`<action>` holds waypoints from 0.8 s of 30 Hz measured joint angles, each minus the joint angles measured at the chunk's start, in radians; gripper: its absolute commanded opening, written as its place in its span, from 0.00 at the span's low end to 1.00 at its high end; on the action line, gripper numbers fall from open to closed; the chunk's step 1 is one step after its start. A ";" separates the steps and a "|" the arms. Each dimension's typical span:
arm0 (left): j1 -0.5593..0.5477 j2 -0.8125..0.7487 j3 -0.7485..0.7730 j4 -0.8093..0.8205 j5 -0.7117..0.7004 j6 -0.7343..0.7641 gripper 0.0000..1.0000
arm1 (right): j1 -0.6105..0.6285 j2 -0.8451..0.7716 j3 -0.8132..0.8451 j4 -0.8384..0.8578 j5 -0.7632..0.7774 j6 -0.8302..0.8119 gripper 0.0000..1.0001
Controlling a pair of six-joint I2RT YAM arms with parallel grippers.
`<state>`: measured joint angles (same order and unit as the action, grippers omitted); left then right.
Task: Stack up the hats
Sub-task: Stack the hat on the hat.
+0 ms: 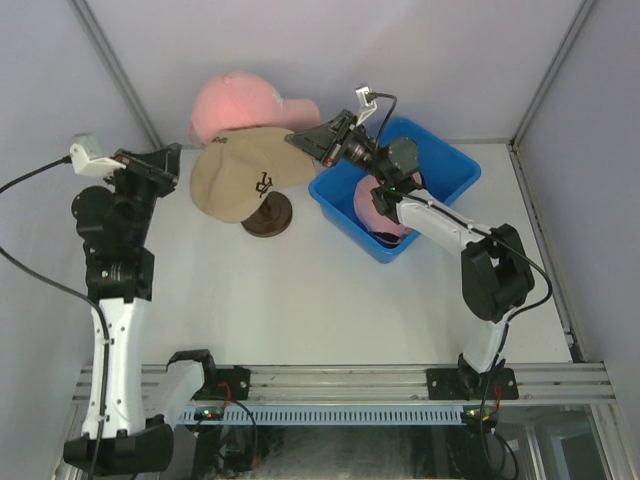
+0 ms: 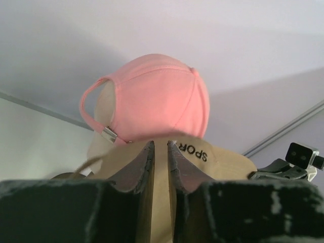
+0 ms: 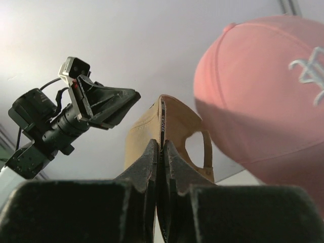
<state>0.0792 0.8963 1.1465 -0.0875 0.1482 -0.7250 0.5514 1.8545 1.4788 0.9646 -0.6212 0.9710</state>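
Note:
A tan hat (image 1: 240,178) is held up in front of a stand whose brown base (image 1: 268,220) shows below it. My right gripper (image 1: 308,140) is shut on its brim, which runs edge-on between the fingers (image 3: 150,157) in the right wrist view. My left gripper (image 1: 176,158) is at the tan hat's back edge. Its jaws stand a narrow gap apart, with tan fabric (image 2: 223,162) showing behind the gap. A pink hat (image 1: 245,105) sits on the stand, just behind the tan one. Another pink hat (image 1: 372,202) lies in the blue bin (image 1: 440,165).
The blue bin stands to the right of the stand, under my right arm. Grey walls close in the back and both sides. The white table (image 1: 300,300) runs forward to the metal rail at the near edge.

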 measured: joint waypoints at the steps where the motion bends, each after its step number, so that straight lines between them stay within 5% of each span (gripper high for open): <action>1: 0.000 -0.022 -0.005 -0.005 -0.005 0.001 0.24 | 0.006 -0.015 -0.015 0.000 -0.002 0.000 0.00; 11: 0.000 -0.193 -0.115 -0.013 0.000 -0.009 0.37 | 0.056 -0.170 -0.231 0.053 0.000 -0.006 0.00; 24: 0.000 -0.468 -0.387 0.003 0.176 -0.053 0.60 | 0.061 -0.481 -0.548 0.132 0.049 -0.007 0.00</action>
<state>0.0792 0.4286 0.7597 -0.0845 0.3244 -0.7784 0.6128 1.3739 0.9310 1.0962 -0.5720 0.9642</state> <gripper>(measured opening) 0.567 0.017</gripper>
